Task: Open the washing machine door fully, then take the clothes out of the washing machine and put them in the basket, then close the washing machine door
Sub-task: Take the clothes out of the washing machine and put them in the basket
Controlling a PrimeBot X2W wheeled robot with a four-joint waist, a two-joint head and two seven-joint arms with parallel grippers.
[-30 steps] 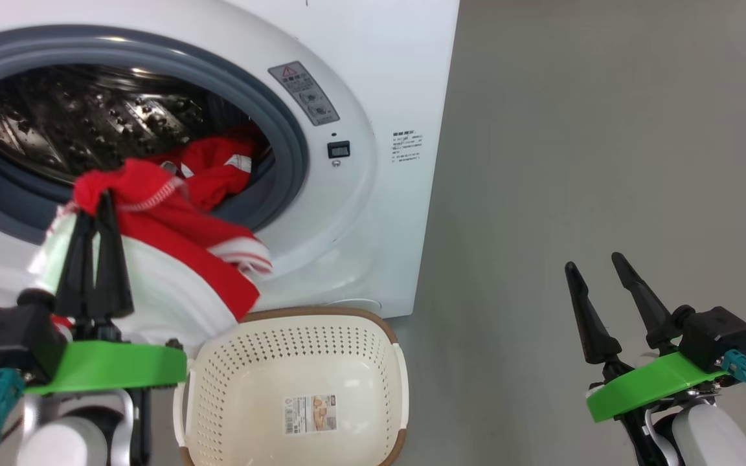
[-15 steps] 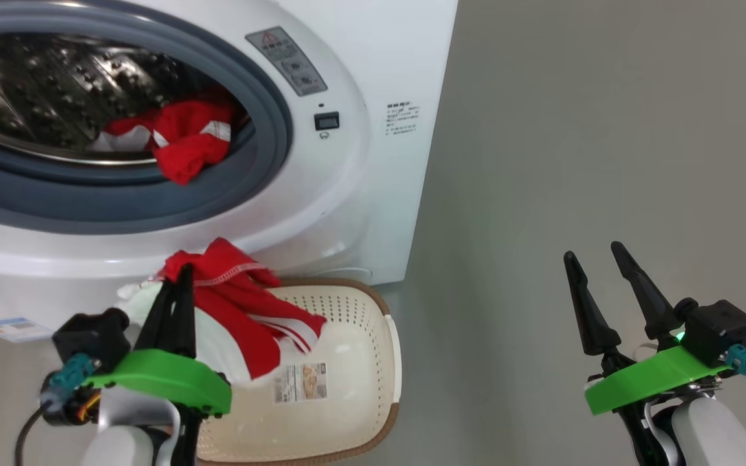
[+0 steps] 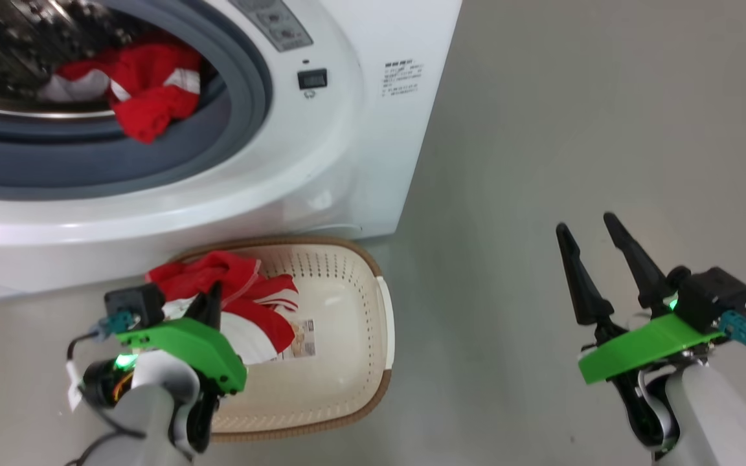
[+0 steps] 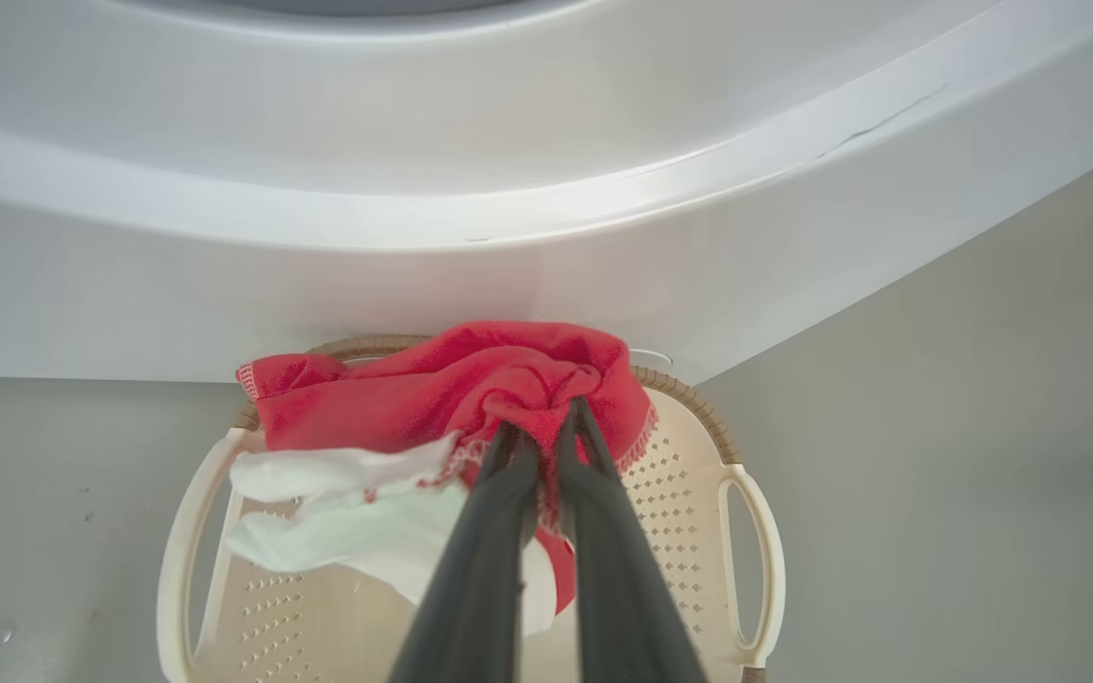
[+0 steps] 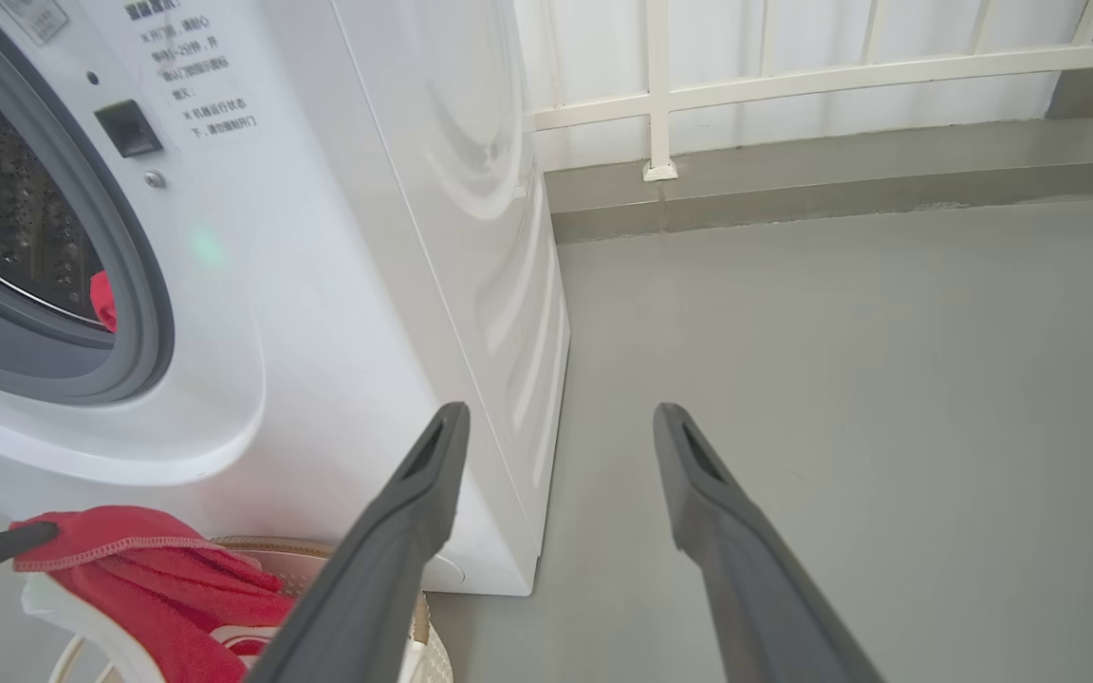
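Note:
The white washing machine (image 3: 321,162) stands open, and its door is out of view. Red clothes (image 3: 143,84) with white trim lie in the steel drum, spilling onto the grey ring. My left gripper (image 3: 212,292) is shut on another red and white garment (image 3: 243,285), which hangs into the cream basket (image 3: 353,349) on the floor before the machine. In the left wrist view the gripper (image 4: 542,422) pinches the red fabric (image 4: 414,394) above the basket's far rim (image 4: 689,394). My right gripper (image 3: 585,221) stands open and empty over the floor to the right.
Grey floor (image 3: 574,116) stretches to the right of the machine. The right wrist view shows a white railing (image 5: 793,71) and a low kerb behind that floor, and the machine's side panel (image 5: 471,190) just left of the right gripper (image 5: 561,410).
My left gripper has carried the red garment from the drum mouth down into the basket. The head camera has tilted downward. The right arm has moved down a little, still open.

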